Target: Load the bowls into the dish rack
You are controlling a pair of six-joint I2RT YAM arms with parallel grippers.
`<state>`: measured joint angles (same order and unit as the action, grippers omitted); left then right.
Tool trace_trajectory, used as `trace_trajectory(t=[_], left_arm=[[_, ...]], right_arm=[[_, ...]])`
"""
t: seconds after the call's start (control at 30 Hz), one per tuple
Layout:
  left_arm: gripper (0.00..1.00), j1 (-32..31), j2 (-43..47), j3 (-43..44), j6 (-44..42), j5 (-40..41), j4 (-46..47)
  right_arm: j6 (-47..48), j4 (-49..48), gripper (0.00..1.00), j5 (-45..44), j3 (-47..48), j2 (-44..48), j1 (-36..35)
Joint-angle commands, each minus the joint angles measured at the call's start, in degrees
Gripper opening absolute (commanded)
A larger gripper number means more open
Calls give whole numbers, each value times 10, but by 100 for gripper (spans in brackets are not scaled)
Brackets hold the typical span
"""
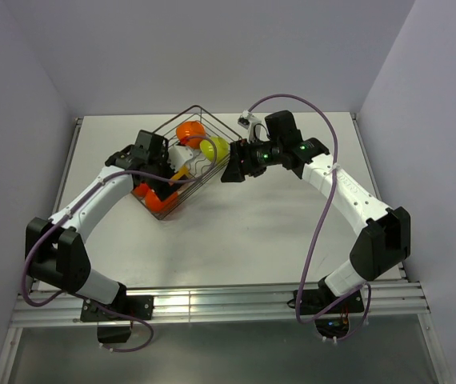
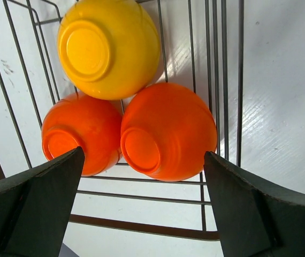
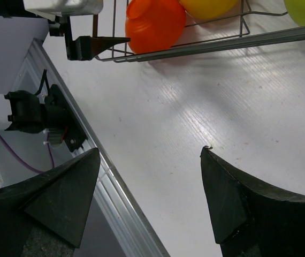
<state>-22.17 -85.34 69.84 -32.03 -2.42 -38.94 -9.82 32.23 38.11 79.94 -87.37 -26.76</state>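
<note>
The dish rack (image 1: pixel 198 113) is a dark wire basket at the back centre of the table. It holds a lime green bowl (image 1: pixel 214 147), an orange bowl, a yellow-orange bowl (image 2: pixel 109 48) and two red-orange bowls (image 2: pixel 80 134) (image 2: pixel 168 131). My left gripper (image 1: pixel 166 178) is open over the rack's near end, its jaws either side of the red-orange bowls' bases and apart from them. My right gripper (image 1: pixel 230 170) is open and empty beside the rack's right side, above bare table. The rack (image 3: pixel 206 44) shows at the top of the right wrist view.
The grey walls close in on three sides. A metal rail (image 1: pixel 212 300) runs along the table's near edge, where both arm bases are bolted. The left arm's base (image 3: pixel 35 115) shows in the right wrist view.
</note>
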Motion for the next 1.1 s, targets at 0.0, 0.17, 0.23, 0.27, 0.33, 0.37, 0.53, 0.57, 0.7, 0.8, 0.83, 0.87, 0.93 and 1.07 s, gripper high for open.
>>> trace_trajectory(t=[0.0,0.17,0.23,0.27,0.33,0.37,0.53,0.57,0.7,0.8,0.83,0.87,0.93,1.07], left_arm=[[100,-2,4,32,15,-31,-18],[93,17,-1,56,42,-71,-38],[84,38,-10,61,49,-87,-52],[74,44,-14,64,49,-98,-60],[66,63,-22,61,50,-102,-70],[61,67,-24,53,52,-107,-71],[58,72,-35,27,51,-116,-67],[58,72,-38,23,51,-116,-68],[64,72,-49,6,61,-110,-47],[69,72,-61,-1,66,-117,-46],[69,72,-66,-3,66,-120,-44],[70,72,-66,-8,68,-124,-42],[70,72,-69,-13,71,-128,-37],[70,77,-75,-14,81,-139,-32]], right_arm=[[9,1,83,-3,22,6,2],[12,2,81,2,22,4,1],[16,1,80,3,20,6,1],[16,3,79,3,19,6,1],[18,4,79,4,17,5,1],[19,5,78,4,17,5,1],[23,9,77,7,21,1,1],[24,10,77,6,21,0,1],[26,13,77,4,21,-1,2],[26,14,77,3,21,-2,2],[26,14,77,1,21,-3,2],[28,15,77,1,21,-2,2],[28,15,77,2,21,-3,2],[28,15,77,2,19,-3,3]])
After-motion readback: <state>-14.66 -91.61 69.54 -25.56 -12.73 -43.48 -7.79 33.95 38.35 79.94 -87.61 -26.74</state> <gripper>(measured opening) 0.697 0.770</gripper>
